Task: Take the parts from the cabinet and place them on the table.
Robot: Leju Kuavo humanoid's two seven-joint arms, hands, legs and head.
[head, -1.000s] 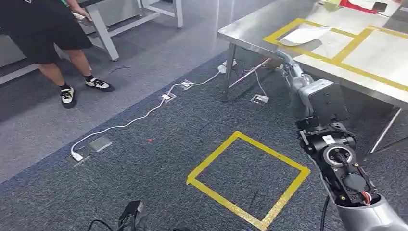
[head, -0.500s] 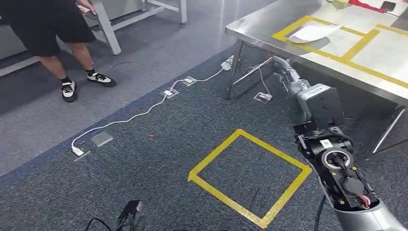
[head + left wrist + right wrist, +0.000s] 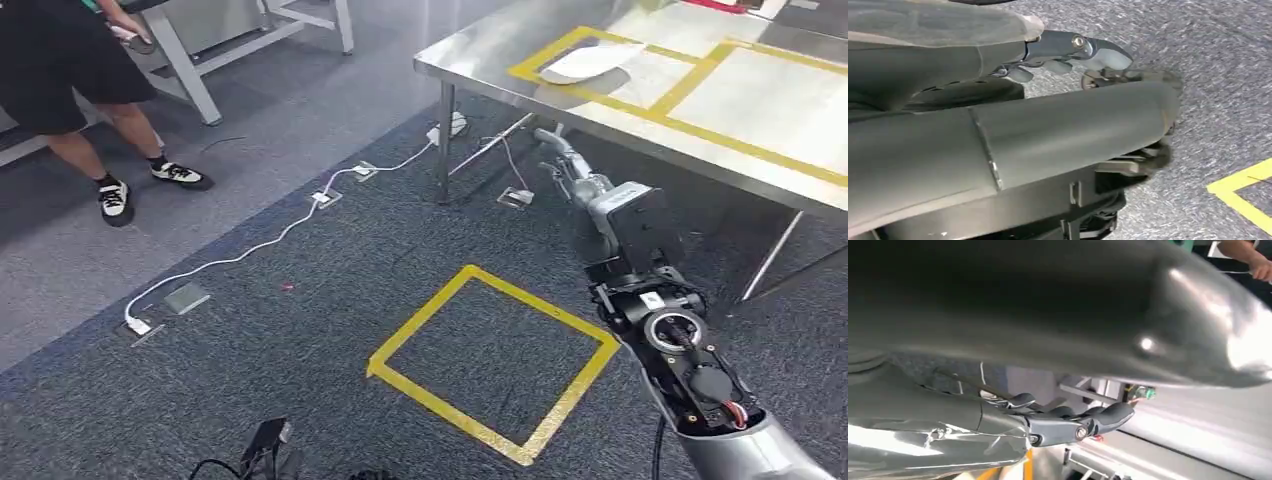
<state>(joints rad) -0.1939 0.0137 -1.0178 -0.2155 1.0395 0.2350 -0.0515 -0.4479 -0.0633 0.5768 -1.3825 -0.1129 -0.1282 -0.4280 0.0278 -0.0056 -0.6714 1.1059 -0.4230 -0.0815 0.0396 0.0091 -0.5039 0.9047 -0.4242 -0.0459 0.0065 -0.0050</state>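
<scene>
The right arm reaches forward, its right hand empty with fingers extended straight. The left hand hangs low, fingers loosely apart, holding nothing.

The person is cut off above the waist; the right hand is too small to read.

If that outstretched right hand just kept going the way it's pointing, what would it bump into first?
Probably the steel table. The right hand reaches forward and upward just under the table's front edge, so it would likely meet the edge or underside, though depth is hard to judge from the head view.
</scene>
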